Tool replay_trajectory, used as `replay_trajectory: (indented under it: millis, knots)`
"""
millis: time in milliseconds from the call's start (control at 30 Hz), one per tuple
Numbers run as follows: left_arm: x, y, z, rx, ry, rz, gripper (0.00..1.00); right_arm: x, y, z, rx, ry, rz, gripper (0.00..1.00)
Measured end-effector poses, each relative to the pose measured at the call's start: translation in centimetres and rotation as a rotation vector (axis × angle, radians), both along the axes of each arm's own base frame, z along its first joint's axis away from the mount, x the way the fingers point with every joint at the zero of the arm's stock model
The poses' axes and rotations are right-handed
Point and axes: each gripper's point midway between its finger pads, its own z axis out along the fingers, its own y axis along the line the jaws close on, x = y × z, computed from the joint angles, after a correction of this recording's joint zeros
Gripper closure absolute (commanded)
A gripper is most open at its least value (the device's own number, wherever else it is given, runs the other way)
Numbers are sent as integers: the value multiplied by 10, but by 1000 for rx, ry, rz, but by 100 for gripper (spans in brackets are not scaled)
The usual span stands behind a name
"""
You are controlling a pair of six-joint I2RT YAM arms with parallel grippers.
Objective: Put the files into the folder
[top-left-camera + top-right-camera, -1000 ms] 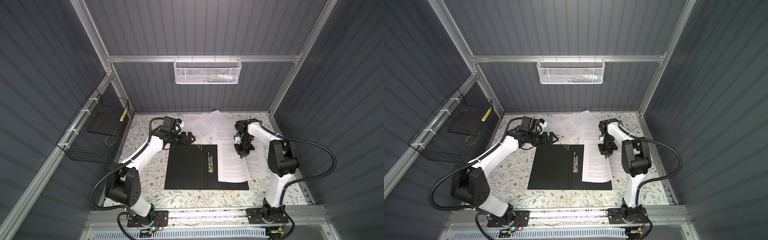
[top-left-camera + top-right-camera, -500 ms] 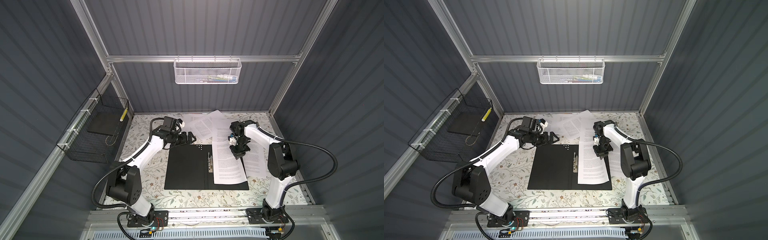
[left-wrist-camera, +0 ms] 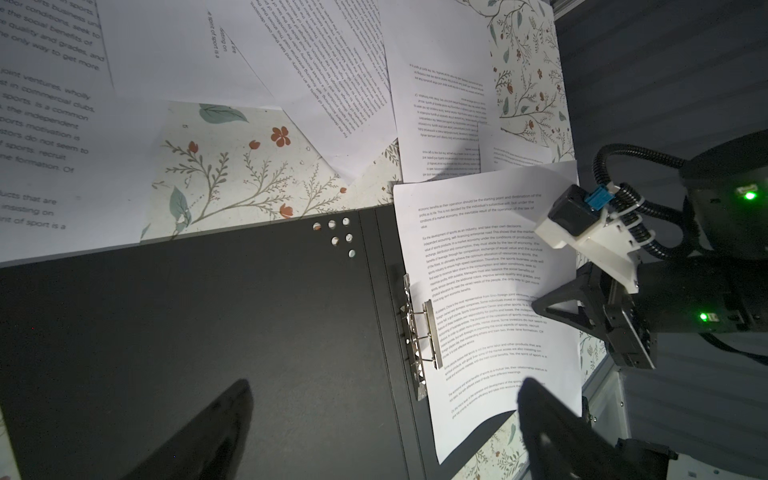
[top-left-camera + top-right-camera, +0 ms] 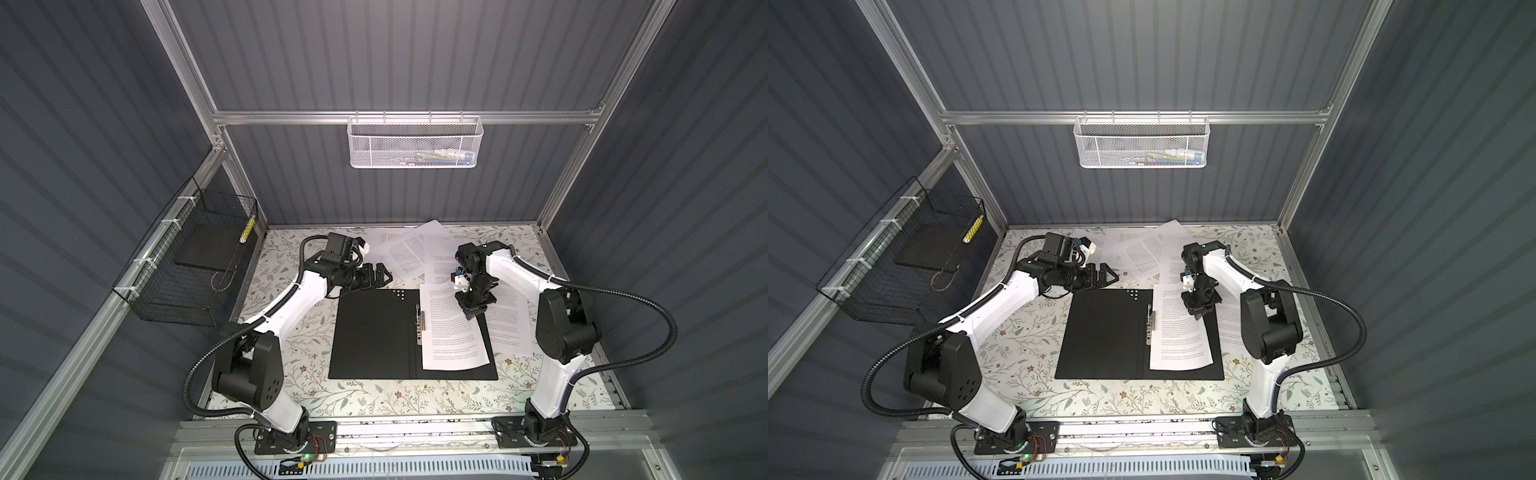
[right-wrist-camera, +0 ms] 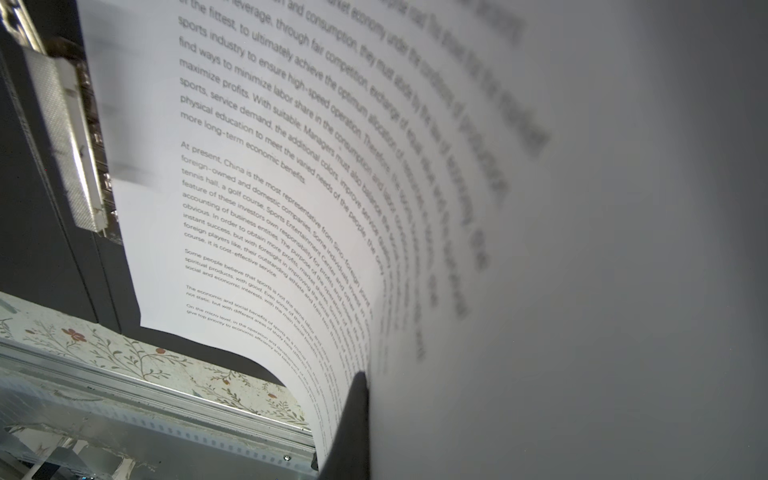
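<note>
The folder point(image 4: 374, 332) lies open and flat in the middle of the bench point(image 4: 291, 332), black side up. A metal clip point(image 4: 420, 324) runs down its middle.

One sheet point(image 4: 451, 345) lies on the folder's 3 o'clock half. Its long edge is just beside the clip. The right pincer point(image 4: 471, 309) is clamped on this sheet near its 1 o'clock corner. In the right wrist view the sheet point(image 5: 291, 208) curls up beside a dark finger point(image 5: 353, 415). The far end still rests on the folder.

The left pincer point(image 4: 384, 276) hangs over the bench by the folder's far edge, at about 11 o'clock. It holds nothing. In the left wrist view its two fingers point(image 3: 208, 432) stand wide apart above the folder point(image 3: 187, 332).

The other files point(image 4: 409, 253) lie loose on the bench at 12 o'clock from the folder, some on top of each other. More of them point(image 4: 509, 320) lie at 3 o'clock, partly under the right arm. Both top views show the same layout, with the folder point(image 4: 1104, 332) open and the sheet point(image 4: 1179, 340) on it.
</note>
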Motion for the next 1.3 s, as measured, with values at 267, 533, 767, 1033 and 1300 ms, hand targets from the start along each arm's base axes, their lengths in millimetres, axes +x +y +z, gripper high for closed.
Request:
replay_trajectory:
  millis: [267, 533, 767, 1033, 1300]
  knots:
    - [0, 0, 0, 0, 0, 0, 0, -6, -5, -4, -24, 20, 2, 100]
    - [0, 0, 0, 0, 0, 0, 0, -11, -8, -9, -38, 35, 0, 100]
    - [-1, -1, 0, -6, 3, -5, 0, -12, -9, -12, -42, 34, -8, 100]
    - [-2, -2, 1, -12, 6, -10, 0, -9, -5, -13, -26, 24, -31, 100]
    - [-2, -2, 1, -14, 6, -12, 0, -14, 0, -16, -23, 34, -32, 100]
